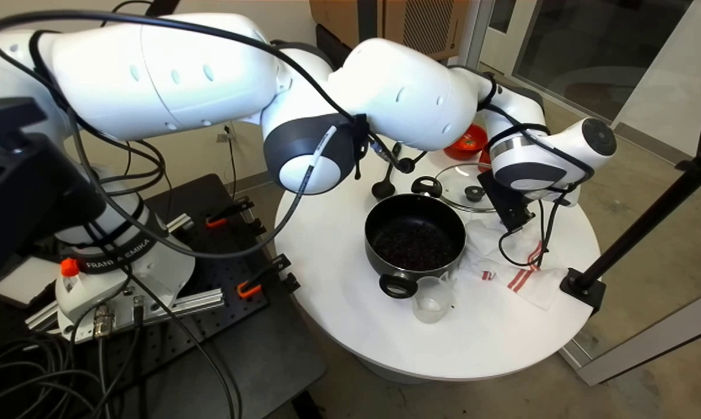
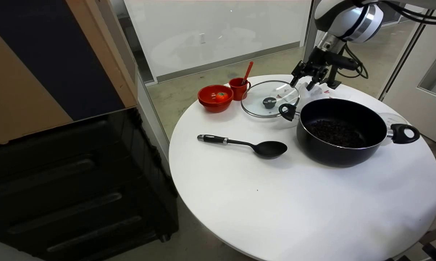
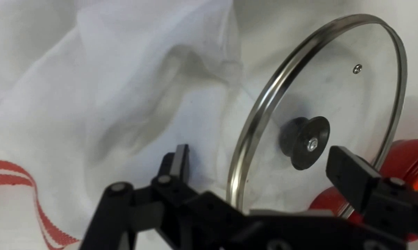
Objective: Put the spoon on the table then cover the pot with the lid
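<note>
The black spoon (image 2: 270,149) lies on the white table (image 2: 276,214), left of the pot (image 2: 330,154) in an exterior view. Dark bits cover the bottom of the uncovered pot. Behind the spoon rests the glass lid (image 2: 256,98), close to the pot's side handle; whether it lies flat I cannot tell. My gripper (image 2: 301,86) is open at the lid's cloth-side edge, nothing held. In the wrist view the lid's metal rim passes between the fingertips of the gripper (image 3: 259,154). One finger is outside the rim, the other past the dark knob (image 3: 309,143); their height above the glass is unclear.
Stacked red bowls (image 2: 211,105) with a tomato and a red mug (image 2: 237,90) holding a red-handled utensil stand beside the lid. A white cloth (image 1: 502,250) with red stripes lies under the wrist. A clear plastic cup (image 1: 432,305) sits against the pot's near handle.
</note>
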